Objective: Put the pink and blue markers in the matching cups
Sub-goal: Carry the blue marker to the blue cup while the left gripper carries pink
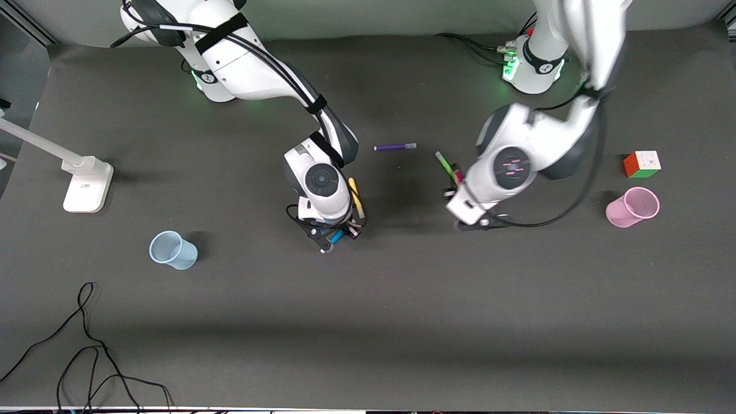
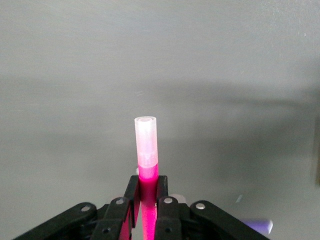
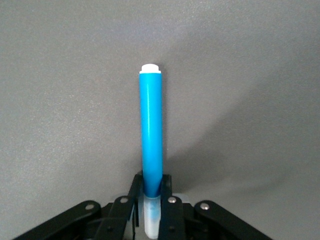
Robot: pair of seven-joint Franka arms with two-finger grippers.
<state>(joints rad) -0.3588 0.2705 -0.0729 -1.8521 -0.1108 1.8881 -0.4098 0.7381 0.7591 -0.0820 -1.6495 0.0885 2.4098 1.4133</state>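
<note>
Slim magenta-pink marker (image 2: 147, 182), translucent pale cap outermost, sits pinched in the left gripper (image 2: 148, 200) mid-table. Glossy blue marker (image 3: 151, 135) sits clamped in the right gripper (image 3: 151, 200), beside the yellow pen (image 1: 356, 195).

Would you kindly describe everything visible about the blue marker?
The blue marker is a slim, glossy, plastic-looking pen with a bright blue barrel, a small white plug at one end and a pale translucent cap at the other. The right gripper is shut on it near the cap, the barrel jutting out past the fingertips. It sits near the table's middle, beside a yellow pen.
</note>
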